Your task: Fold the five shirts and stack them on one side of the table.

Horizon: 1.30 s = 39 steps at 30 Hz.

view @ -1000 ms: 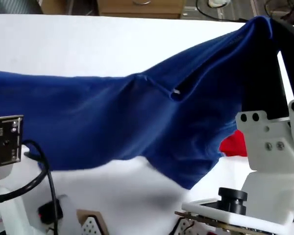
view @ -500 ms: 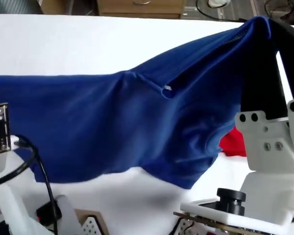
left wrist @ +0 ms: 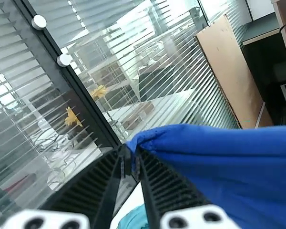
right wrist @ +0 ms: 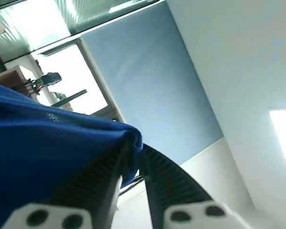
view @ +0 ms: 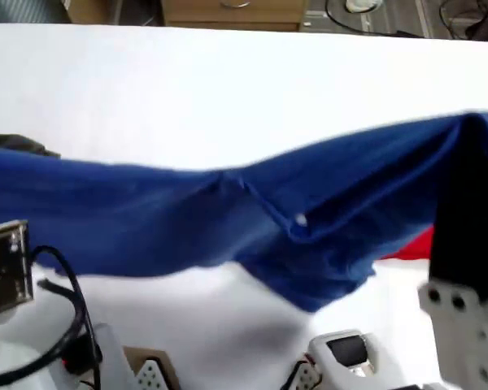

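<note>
Now | left tool [left wrist: 129, 153] pinches one edge of blue shirt [view: 228, 219] | right tool [right wrist: 133, 149] pinches opposite edge | stretched between

Beyond the far edge of the white table [view: 228, 81] stands a wooden drawer unit [view: 232, 11], and farther off around the table are slatted window blinds [left wrist: 148, 52], a leaning brown board [left wrist: 229, 71], a pale blue wall panel [right wrist: 152, 81] and a bright ceiling light [right wrist: 283, 136].

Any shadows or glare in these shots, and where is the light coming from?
High view: the blue shirt throws a soft shadow on the table below it. Left wrist view: daylight glares through the blinds behind the left gripper. Right wrist view: a ceiling light and a window glow white.
</note>
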### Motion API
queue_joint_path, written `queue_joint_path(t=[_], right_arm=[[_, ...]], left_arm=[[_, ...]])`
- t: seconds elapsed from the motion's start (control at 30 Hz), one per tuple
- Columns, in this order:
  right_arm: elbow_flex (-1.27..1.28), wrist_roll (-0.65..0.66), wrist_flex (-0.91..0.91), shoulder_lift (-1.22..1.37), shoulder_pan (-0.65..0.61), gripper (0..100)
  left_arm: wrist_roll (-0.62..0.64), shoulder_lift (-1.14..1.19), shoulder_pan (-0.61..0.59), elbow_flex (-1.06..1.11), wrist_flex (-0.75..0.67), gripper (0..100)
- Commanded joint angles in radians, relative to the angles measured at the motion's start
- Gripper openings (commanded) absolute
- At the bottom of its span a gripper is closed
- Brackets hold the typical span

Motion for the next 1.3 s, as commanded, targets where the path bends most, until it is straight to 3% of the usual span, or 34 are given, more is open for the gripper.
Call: queue_joint_path(t=[0.0,0.2,0.47,0.73,0.9,1.07,1.27], right_arm=[[-0.003,-0.034,0.005,-0.016,-0.007,2.0],[0.037,-0.040,-0.001,0.008,-0.007,2.0],[0.219,-0.110,-0.004,0.170,-0.001,2.0],[0.250,-0.155,-0.005,0.390,0.002,2.1],[0.253,-0.155,-0.096,0.526,0.036,2.1],[0.255,-0.167,-0.110,0.647,0.070,2.1],[0.255,-0.249,-0.108,0.733,0.105,2.1]], left_arm=[[0.011,-0.005,-0.009,-0.044,0.028,3],[0.011,0.003,-0.009,-0.038,0.032,3],[0.011,0.003,0.114,0.271,-0.074,3],[0.011,0.003,0.192,0.601,-0.301,3],[0.008,0.005,0.261,0.746,-0.468,3],[0.005,0.054,0.319,0.806,-0.546,3],[0.003,0.308,0.328,0.762,-0.580,3]])
